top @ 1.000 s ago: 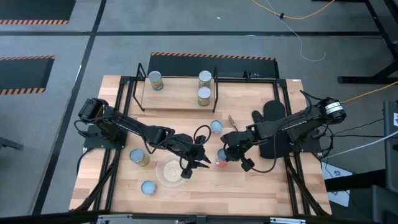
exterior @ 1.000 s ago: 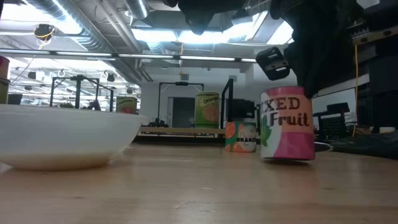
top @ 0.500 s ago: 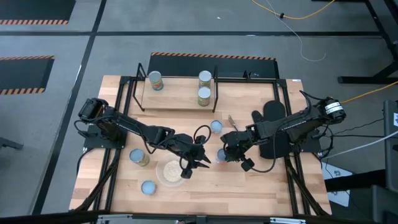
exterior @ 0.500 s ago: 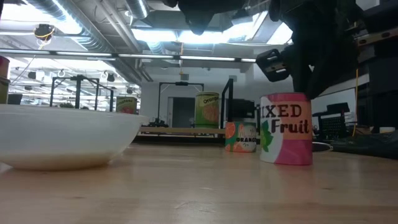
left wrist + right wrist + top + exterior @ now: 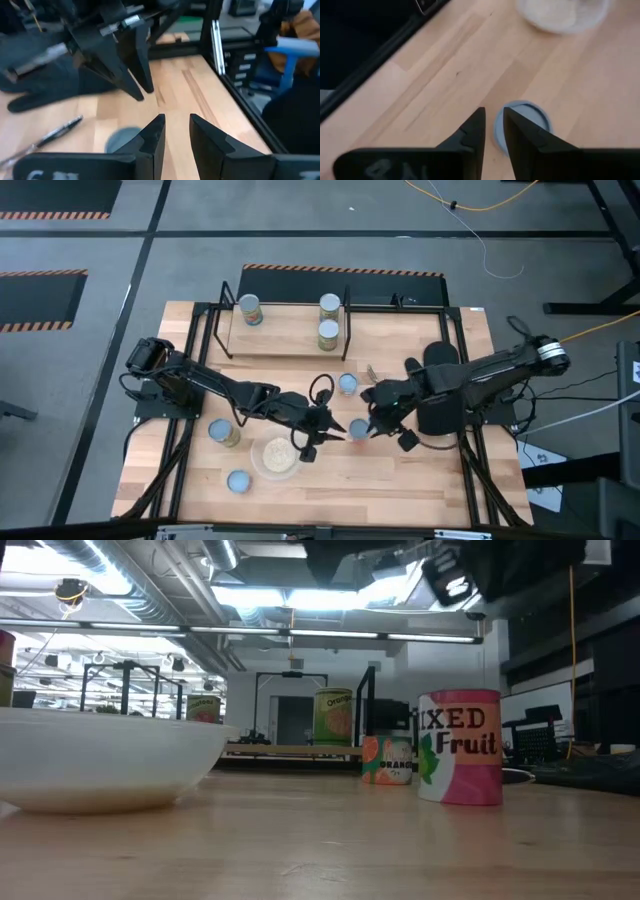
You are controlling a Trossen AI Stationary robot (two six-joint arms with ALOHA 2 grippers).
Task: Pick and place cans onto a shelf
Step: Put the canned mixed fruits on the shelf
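A can with a red-pink "Mixed Fruit" label point(image 5: 460, 747) and a pale blue top point(image 5: 358, 428) stands upright on its base on the table. My right gripper point(image 5: 374, 421) hangs above it, part open and empty; its wrist view shows its fingertips point(image 5: 493, 125) over the can top point(image 5: 522, 129). My left gripper point(image 5: 322, 437) is part open and empty just left of that can, beside the bowl. The shelf point(image 5: 285, 332) at the far side bears three cans point(image 5: 250, 310) point(image 5: 329, 305) point(image 5: 327, 334). Three more cans point(image 5: 346, 384) point(image 5: 224, 432) point(image 5: 238, 481) stand on the table.
A white bowl of pale grain point(image 5: 275, 457) sits near the front, left of the mixed-fruit can. A metal utensil lies beyond the can. Black frame rails point(image 5: 468, 450) run along the table's left and right sides. Bare wood point(image 5: 400, 485) lies at the front right.
The mixed-fruit can, tilted a second ago under my right gripper, has come down onto its base and stands upright. My right gripper has risen clear of it.
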